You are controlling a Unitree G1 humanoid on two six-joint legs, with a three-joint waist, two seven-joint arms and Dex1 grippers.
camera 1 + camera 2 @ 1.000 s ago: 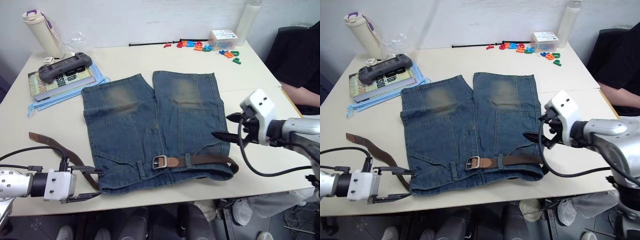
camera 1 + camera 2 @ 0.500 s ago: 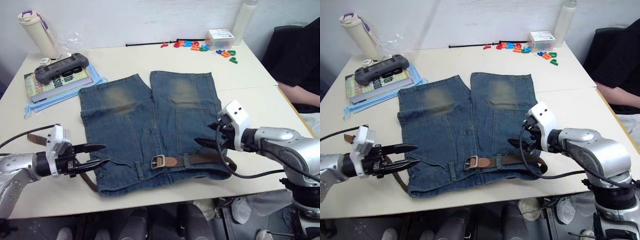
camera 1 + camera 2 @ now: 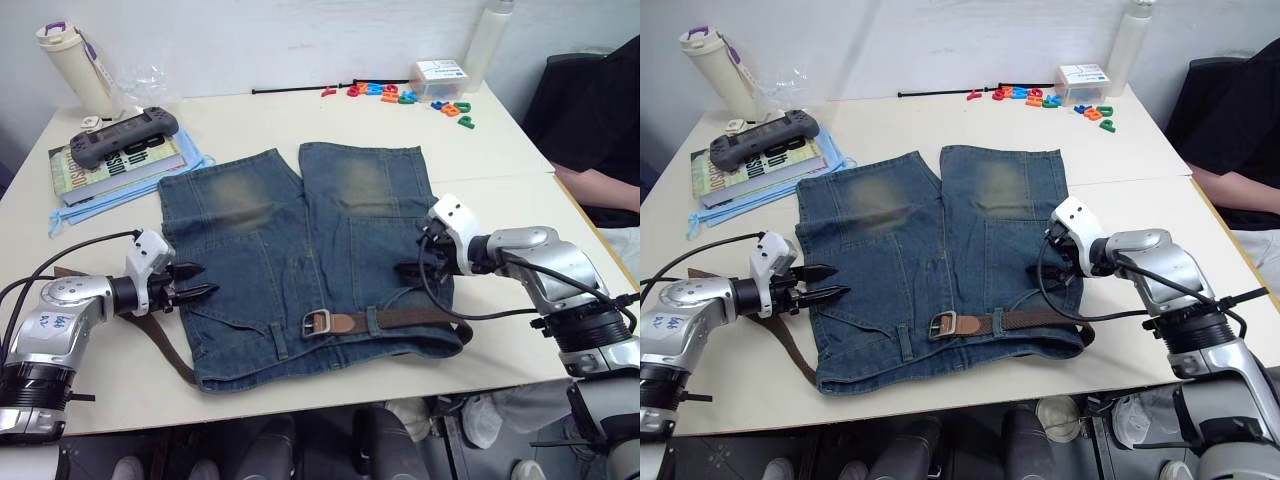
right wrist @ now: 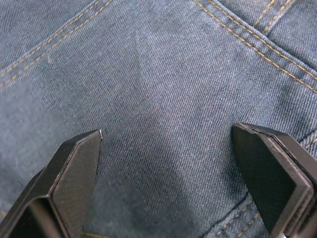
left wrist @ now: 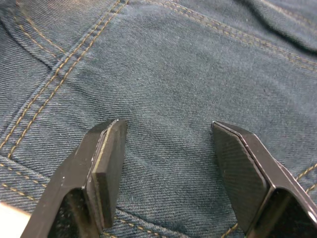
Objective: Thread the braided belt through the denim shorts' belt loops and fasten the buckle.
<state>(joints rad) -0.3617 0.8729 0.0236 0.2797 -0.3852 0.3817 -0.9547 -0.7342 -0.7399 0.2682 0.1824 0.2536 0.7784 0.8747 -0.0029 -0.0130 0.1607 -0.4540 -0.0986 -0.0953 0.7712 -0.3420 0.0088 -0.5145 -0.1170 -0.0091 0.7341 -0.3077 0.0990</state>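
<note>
Brown braided belt (image 3: 400, 319) is lying along the waistband of the denim shorts (image 3: 300, 255), its long axis running across the table and its buckle (image 3: 318, 322) sitting mid-waistband. The right gripper (image 3: 410, 271) is hovering spread above the denim just beyond the strap; the left gripper (image 3: 200, 281) is gaping over the shorts' left edge.

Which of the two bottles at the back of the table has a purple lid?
The cream bottle at the table's far left corner, behind the book; the bottle at the far right, beside the coloured letters, is plain white.
</note>
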